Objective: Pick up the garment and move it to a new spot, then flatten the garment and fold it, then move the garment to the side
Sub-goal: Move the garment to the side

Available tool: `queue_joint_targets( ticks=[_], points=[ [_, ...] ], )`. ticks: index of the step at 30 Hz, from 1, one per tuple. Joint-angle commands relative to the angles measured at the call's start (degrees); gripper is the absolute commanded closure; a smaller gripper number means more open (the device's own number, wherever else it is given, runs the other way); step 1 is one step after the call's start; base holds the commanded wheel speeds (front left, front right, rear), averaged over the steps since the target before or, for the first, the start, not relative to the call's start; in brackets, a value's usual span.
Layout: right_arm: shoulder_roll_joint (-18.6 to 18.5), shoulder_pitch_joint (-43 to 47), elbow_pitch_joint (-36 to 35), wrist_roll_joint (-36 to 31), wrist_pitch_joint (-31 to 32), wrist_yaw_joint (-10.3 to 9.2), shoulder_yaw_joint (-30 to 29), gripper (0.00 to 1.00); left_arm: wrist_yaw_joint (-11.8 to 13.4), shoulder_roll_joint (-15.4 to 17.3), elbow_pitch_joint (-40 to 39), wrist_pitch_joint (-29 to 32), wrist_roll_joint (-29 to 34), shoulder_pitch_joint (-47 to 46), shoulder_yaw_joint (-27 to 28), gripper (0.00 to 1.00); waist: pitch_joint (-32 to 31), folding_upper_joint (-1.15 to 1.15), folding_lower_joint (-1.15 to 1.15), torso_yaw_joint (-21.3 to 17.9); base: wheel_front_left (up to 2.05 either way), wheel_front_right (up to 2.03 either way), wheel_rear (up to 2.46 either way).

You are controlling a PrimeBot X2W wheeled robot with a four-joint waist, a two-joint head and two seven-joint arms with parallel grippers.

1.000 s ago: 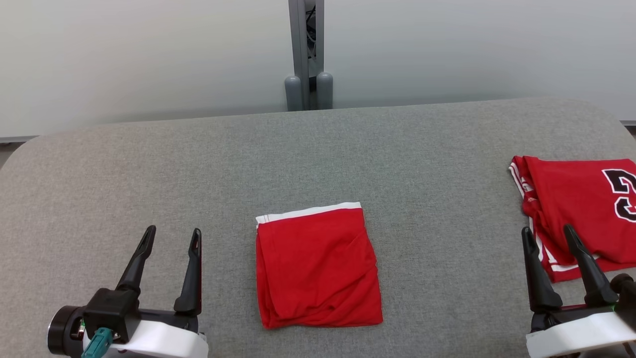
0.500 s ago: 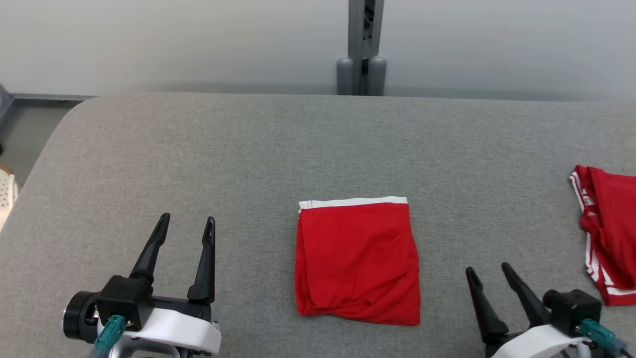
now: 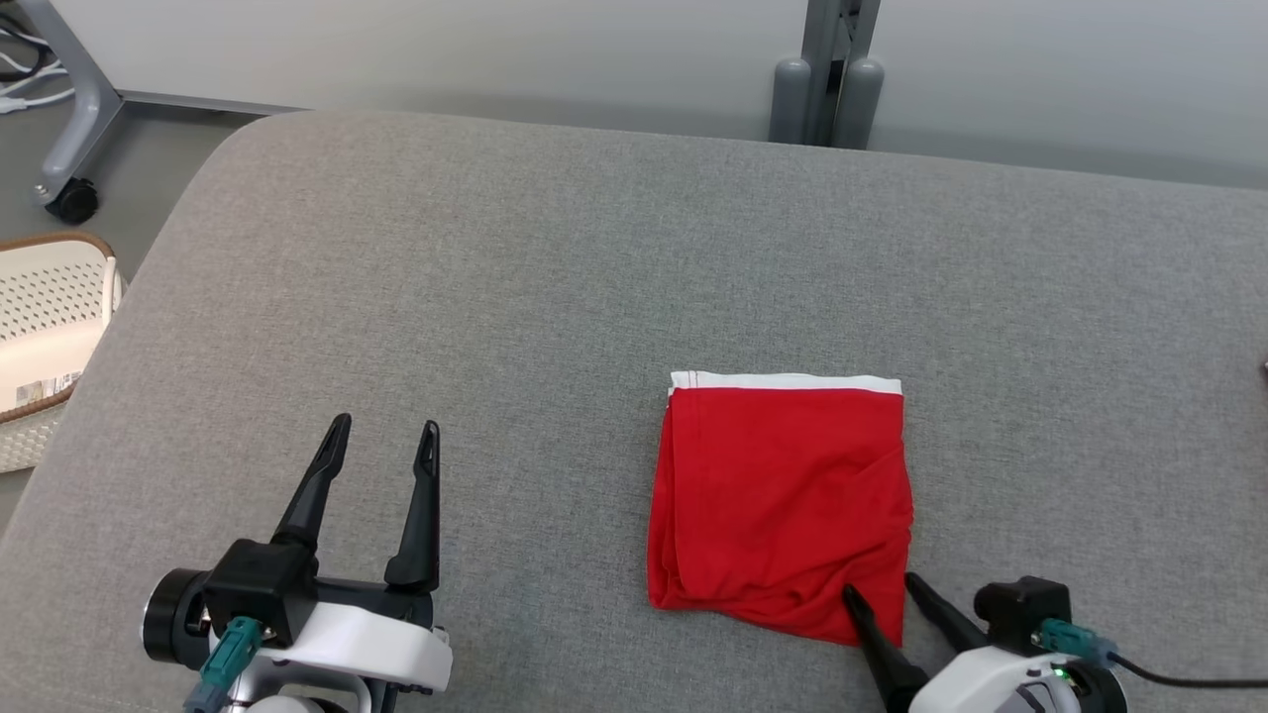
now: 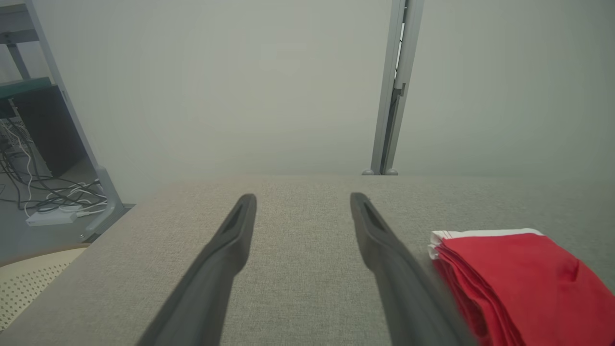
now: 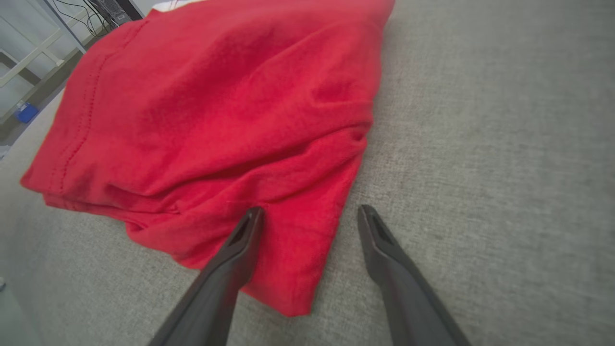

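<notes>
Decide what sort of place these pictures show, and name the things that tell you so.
Probably a robot test lab or workroom, not a home. A grey padded table stands before plain partition panels joined by a metal post; loose cables lie on the floor beside a wheeled frame.

Garment [image 3: 783,495]: solid red, white band along one edge. Counter [image 3: 495,297]: mottled grey weave. Left end effector [image 3: 384,426] and right end effector [image 3: 880,585]: black fingers [image 3: 421,495]. Basket [image 3: 50,297]: white, perforated, brown rim.
</notes>
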Motion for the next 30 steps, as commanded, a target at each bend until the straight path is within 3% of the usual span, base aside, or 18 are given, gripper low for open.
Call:
queue_joint_targets(
  ticks=[1, 2, 3, 4, 14, 23, 30],
  points=[
    [0.1, 0.0, 1.7, 0.9, 2.2, 0.12, 1.4, 0.24, -0.2, -0.1, 0.2, -0.5, -0.2, -1.4, 0.2, 0.00, 0.3, 0.00, 0.00, -0.2, 0.00, 0.00, 0.00],
    [0.2, -0.4, 1.7, 1.2, 2.5, 0.13, 2.1, 0.55, -0.2, -0.1, 0.4, -0.5, -0.3, -1.5, 0.3, 0.00, 0.4, 0.00, 0.00, -0.4, 0.00, 0.00, 0.00],
    [0.2, -0.6, 1.5, 1.5, 2.2, 0.13, 2.1, 0.70, -0.2, -0.2, 0.6, -0.7, -0.4, -1.6, 0.3, 0.00, 0.4, 0.00, 0.00, -0.5, 0.00, 0.00, 0.00],
    [0.2, -0.9, 1.5, 1.8, 2.4, 0.12, 2.1, 1.00, -0.3, -0.2, 0.7, -0.8, -0.5, -1.6, 0.2, 0.00, 0.5, 0.00, 0.00, -0.7, 0.00, 0.00, 0.00],
    [-0.9, -1.6, -3.9, 0.9, 4.0, 0.06, 1.4, 1.00, -0.5, 0.2, 0.6, -1.6, -0.5, -2.5, 0.4, 0.00, 1.7, 0.00, 0.00, -5.6, 0.00, 0.00, 0.00],
    [-6.3, -3.1, -10.2, -3.1, 7.2, 0.06, -1.2, 1.00, -1.1, 1.9, -1.3, -1.4, -0.1, -5.1, 0.8, 0.00, 6.8, 0.00, 0.00, -17.8, 0.00, 0.00, 0.00],
    [-7.8, -7.0, -11.1, -3.5, 5.6, 0.06, -2.1, 1.00, -1.6, 4.0, -3.4, 0.5, 1.0, -8.3, 0.7, 0.00, 10.9, 0.00, 0.00, -27.4, 0.00, 0.00, 0.00]
  ],
)
